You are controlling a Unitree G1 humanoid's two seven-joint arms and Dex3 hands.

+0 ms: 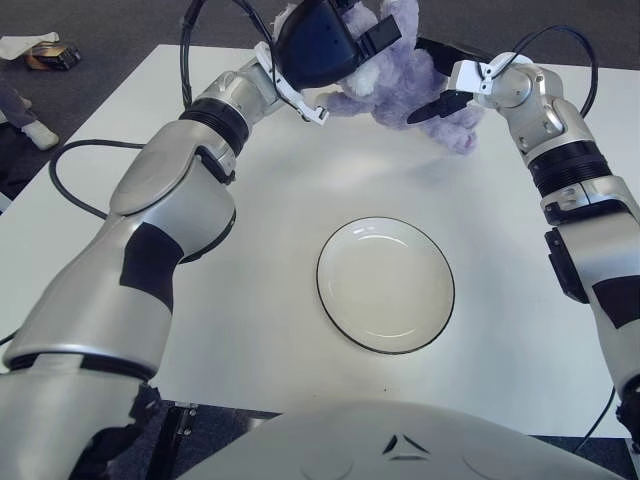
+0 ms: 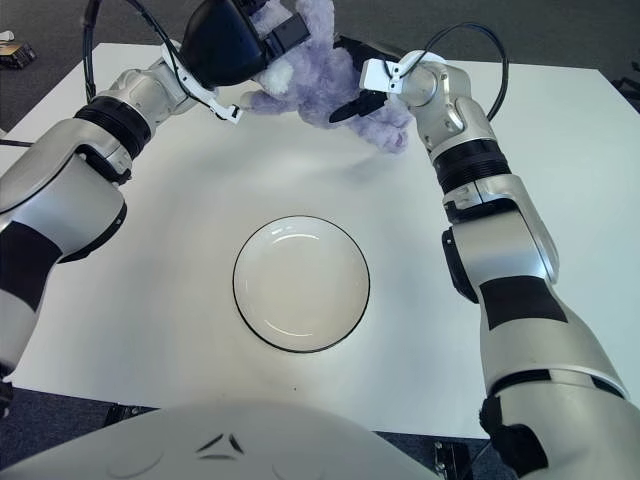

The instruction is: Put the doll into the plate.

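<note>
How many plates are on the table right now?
1. The round white plate with a dark rim sits empty near the middle of the white table, nearer the robot than the purple plush doll held between the left robot hand and right robot hand.

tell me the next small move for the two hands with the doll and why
Probably close the right hand on the purple doll. Both hands flank it at the table's far edge: the left hand grips it from the left, the right hand presses its other side. It seems lifted already, and the plate sits empty nearer the robot, so lowering comes afterwards.
</note>
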